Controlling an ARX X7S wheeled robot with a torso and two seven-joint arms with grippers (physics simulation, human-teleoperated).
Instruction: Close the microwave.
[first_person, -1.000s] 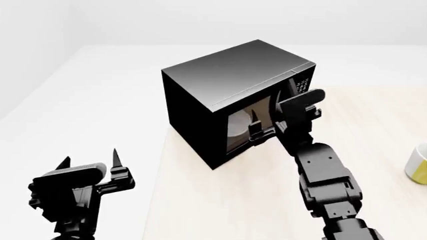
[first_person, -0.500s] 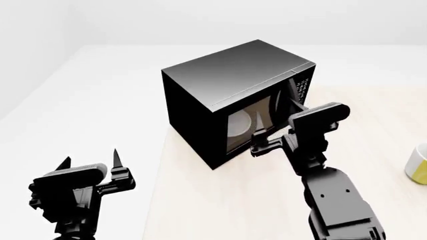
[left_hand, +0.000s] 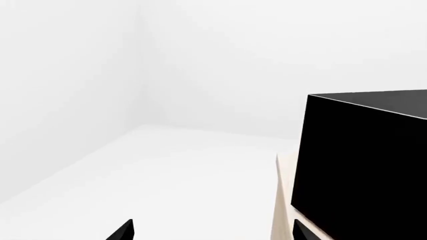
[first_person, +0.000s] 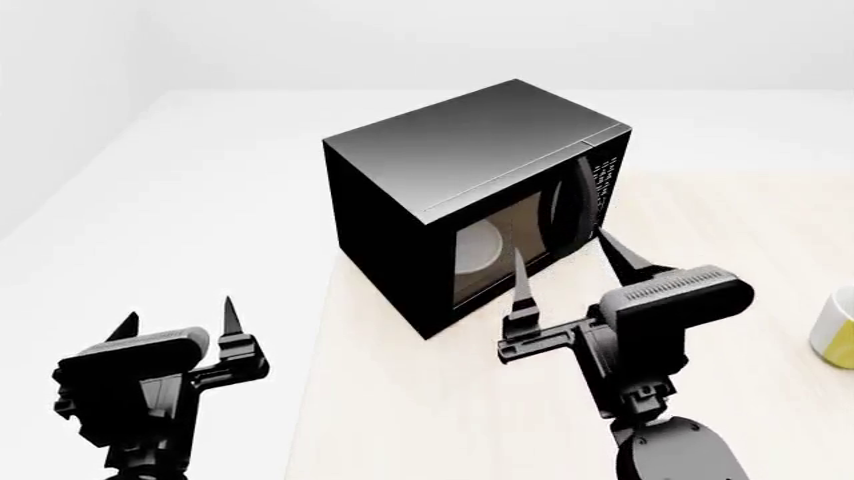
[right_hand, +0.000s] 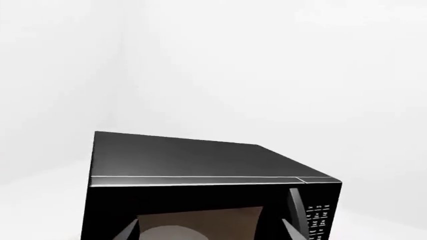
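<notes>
Apparently the microwave (first_person: 470, 195) was already shut, or near enough — in the head view its door sat flush with the front face, the window showed the white plate (first_person: 481, 250) behind it, and the curved handle (first_person: 562, 208) lay flat beside the button panel (first_person: 603, 172). It stood on the pale wooden table (first_person: 441, 400), near that table's left edge, ahead of the robot. So the step in hand looked like a check and a clean retreat: judging from the flush door, the sound thing was to draw the arm straight back from the front without catching a fingertip on the handle, and to press once more only if a gap showed at the handle side (none could be made out here).

The right gripper (first_person: 571, 268) hung just in front of the door and clear of it, its two pointed fingers spread wide and aimed up toward the window, with nothing between them. Its wrist camera looked squarely at the microwave's front and top. The left gripper (first_person: 178, 318) was parked low and well to the left, off the table's edge — fingers likewise apart and empty — and played no part. A mug (first_person: 835, 328) stood at the far right, well apart from everything.
</notes>
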